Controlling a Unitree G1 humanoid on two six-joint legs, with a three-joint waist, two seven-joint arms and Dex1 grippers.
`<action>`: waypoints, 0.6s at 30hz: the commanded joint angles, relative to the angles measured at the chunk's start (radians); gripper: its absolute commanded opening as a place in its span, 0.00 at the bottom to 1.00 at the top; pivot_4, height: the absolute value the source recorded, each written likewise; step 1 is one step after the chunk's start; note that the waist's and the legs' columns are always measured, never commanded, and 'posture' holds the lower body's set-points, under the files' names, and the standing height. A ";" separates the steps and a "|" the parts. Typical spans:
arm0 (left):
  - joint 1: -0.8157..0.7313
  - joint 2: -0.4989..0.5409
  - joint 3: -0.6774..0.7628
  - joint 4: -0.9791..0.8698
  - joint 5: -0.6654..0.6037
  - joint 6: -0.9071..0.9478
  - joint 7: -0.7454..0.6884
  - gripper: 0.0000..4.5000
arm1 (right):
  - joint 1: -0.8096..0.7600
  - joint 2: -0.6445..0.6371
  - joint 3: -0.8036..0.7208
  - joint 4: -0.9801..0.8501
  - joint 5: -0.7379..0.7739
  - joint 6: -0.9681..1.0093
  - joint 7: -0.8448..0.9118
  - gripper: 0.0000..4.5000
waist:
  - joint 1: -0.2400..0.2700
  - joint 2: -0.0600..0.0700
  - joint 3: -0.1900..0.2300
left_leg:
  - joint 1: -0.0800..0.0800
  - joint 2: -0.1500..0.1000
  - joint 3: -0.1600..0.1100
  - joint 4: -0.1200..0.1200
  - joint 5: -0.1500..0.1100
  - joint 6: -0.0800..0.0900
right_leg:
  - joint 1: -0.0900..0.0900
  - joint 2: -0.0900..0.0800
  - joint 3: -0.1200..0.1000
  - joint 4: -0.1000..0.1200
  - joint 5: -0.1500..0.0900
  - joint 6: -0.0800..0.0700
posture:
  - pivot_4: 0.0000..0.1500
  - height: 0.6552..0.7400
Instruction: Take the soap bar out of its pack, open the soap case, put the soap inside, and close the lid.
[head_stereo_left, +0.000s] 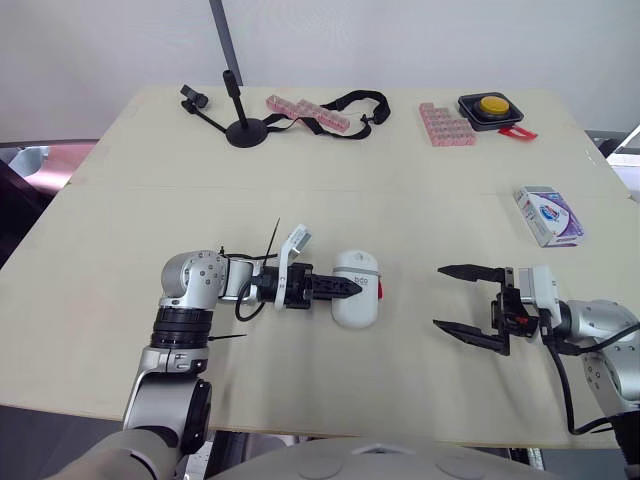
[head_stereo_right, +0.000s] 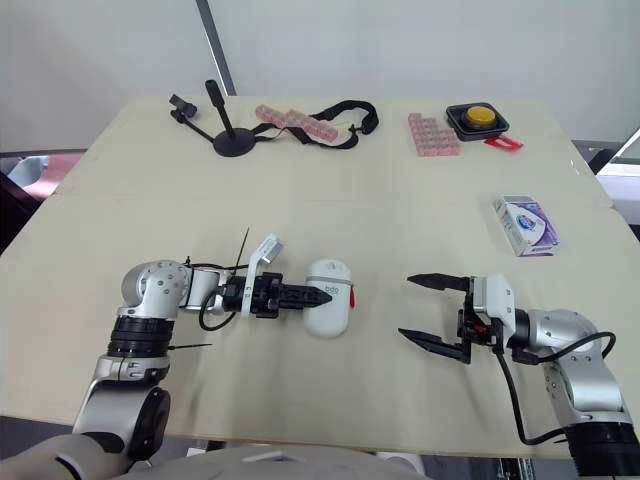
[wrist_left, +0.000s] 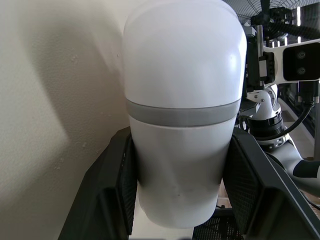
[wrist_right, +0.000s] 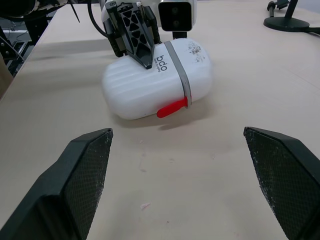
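Observation:
The white soap case (head_stereo_left: 358, 306) is closed and held just above the table, front centre, with a grey band and a red latch (wrist_right: 172, 106) on the side toward my right arm. My left gripper (head_stereo_left: 350, 288) is shut on the case, one black finger (wrist_left: 107, 200) against each side of it. A short way to the right, my right gripper (head_stereo_left: 438, 296) stands open, fingertips pointing at the case and apart from it, nothing between them. The soap pack (head_stereo_left: 548, 214), a white and purple box, lies at the table's right edge, beyond my right arm.
At the back of the table stand a black stand on a round base (head_stereo_left: 245, 131), a black strap (head_stereo_left: 355, 100), two pink trays (head_stereo_left: 306, 113) (head_stereo_left: 445, 124) and a black box with a yellow button (head_stereo_left: 492, 107).

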 joint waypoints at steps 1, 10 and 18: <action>0.007 0.015 -0.012 -0.003 -0.003 0.031 0.017 0.41 | 0.004 -0.001 -0.011 -0.003 0.006 -0.018 0.003 0.99 | 0.000 0.000 0.000 | 0.000 0.000 0.000 0.000 0.000 0.000 | 0.000 0.000 0.000 0.000 0.000 0.000 | 1.00 0.72; -0.006 0.051 -0.060 0.020 0.020 -0.026 -0.008 0.77 | -0.006 -0.004 -0.010 0.027 0.000 -0.030 0.009 1.00 | 0.000 0.000 0.000 | 0.002 -0.003 -0.001 -0.005 0.001 -0.003 | 0.005 0.000 -0.002 -0.007 0.000 0.000 | 1.00 0.72; -0.008 0.134 -0.137 -0.011 0.026 -0.112 -0.072 1.00 | -0.026 0.003 -0.004 0.051 -0.003 -0.036 0.010 1.00 | -0.005 0.000 0.000 | 0.008 -0.003 -0.002 -0.007 0.001 -0.001 | 0.011 -0.002 -0.002 -0.010 0.000 0.001 | 1.00 0.72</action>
